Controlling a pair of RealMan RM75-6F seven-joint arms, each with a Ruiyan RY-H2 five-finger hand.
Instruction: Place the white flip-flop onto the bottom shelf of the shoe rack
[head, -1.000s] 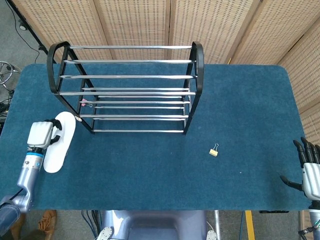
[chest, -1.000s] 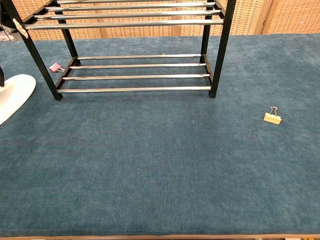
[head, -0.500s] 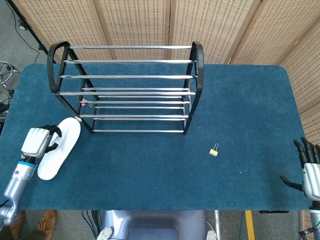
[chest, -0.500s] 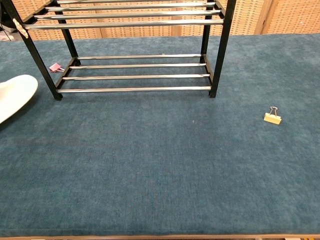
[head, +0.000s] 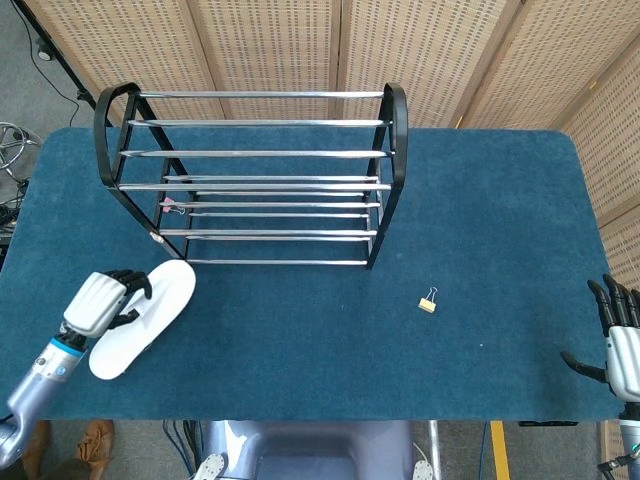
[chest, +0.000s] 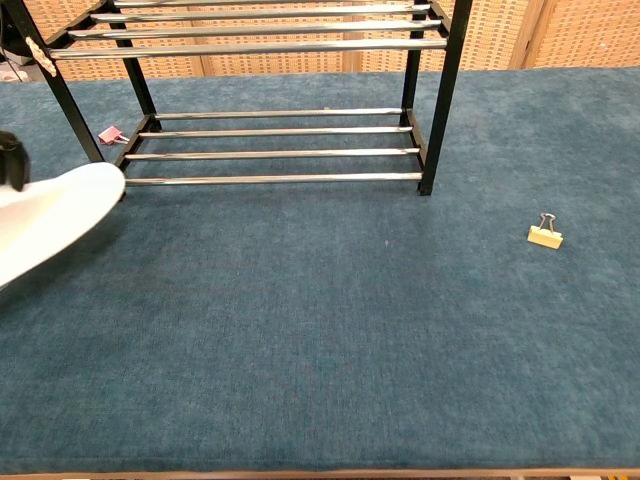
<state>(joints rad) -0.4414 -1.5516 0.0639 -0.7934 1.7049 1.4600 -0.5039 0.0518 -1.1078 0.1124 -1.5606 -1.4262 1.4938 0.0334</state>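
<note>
My left hand (head: 103, 302) grips the white flip-flop (head: 150, 315) by its left edge at the front left of the table. The flip-flop's toe end (chest: 60, 215) points up and right toward the front left foot of the shoe rack (head: 255, 180). In the chest view it appears lifted and tilted over the cloth. The black rack's bottom shelf (chest: 270, 145) of chrome rods holds nothing. My right hand (head: 620, 335) hangs at the table's front right edge, fingers spread, with nothing in it.
A small yellow binder clip (head: 428, 300) lies on the blue cloth right of the rack. A pink clip (chest: 109, 134) lies by the rack's left leg. Wicker screens stand behind the table.
My left hand has carried the flip-flop to the right and nearer the table's front edge, turning its toe toward the rack's front left corner. My right hand has stayed still.
</note>
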